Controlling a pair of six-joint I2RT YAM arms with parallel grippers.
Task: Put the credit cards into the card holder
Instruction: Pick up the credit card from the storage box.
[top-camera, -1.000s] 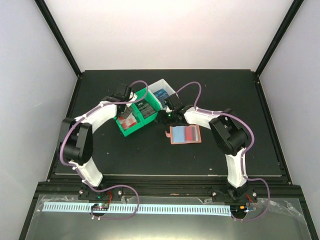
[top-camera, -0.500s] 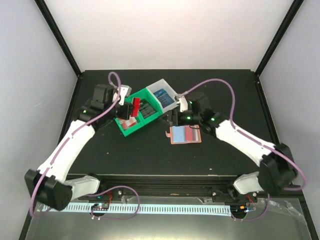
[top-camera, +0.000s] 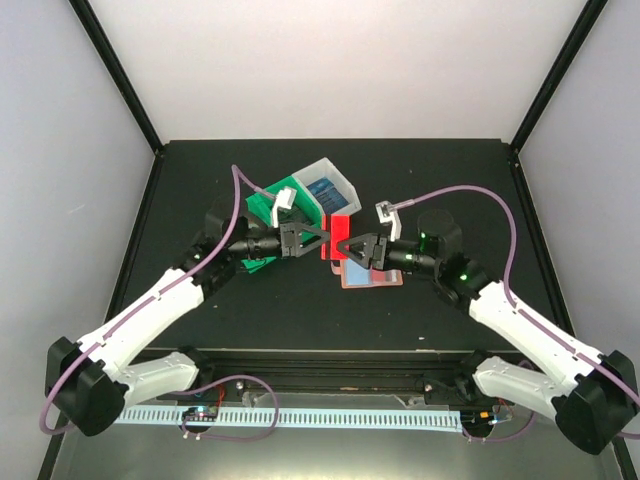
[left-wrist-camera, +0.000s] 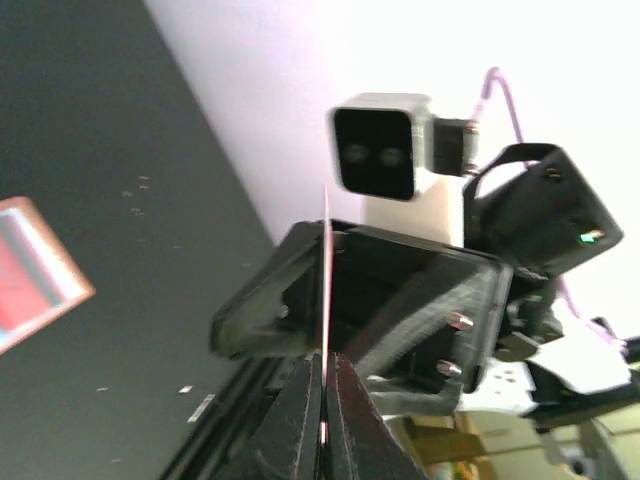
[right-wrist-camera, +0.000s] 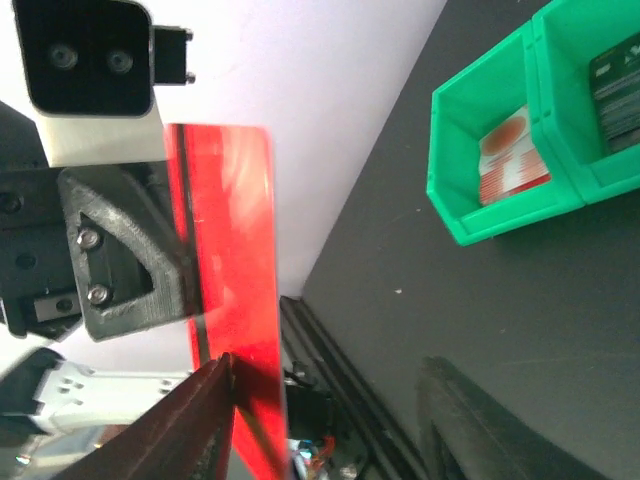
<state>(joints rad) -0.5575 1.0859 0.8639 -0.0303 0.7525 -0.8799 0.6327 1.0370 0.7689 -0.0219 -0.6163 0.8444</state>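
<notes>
While the left claw (top-camera: 318, 238) pinches the red card (right-wrist-camera: 225, 250) by one edge, the right claw (right-wrist-camera: 330, 400) stands spread around its free edge, above the card holder (top-camera: 380, 277).

From above, we saw the card holder (top-camera: 375, 275) only partly, under the right gripper (top-camera: 343, 249) and the red card (top-camera: 340, 222); the left arm (top-camera: 235, 248) covered much of the green bin (top-camera: 263, 199). In the left wrist view the picture's left edge cut the holder.

Green bin (right-wrist-camera: 505, 218) beside white bin (top-camera: 343, 178) on table (top-camera: 450, 170).
</notes>
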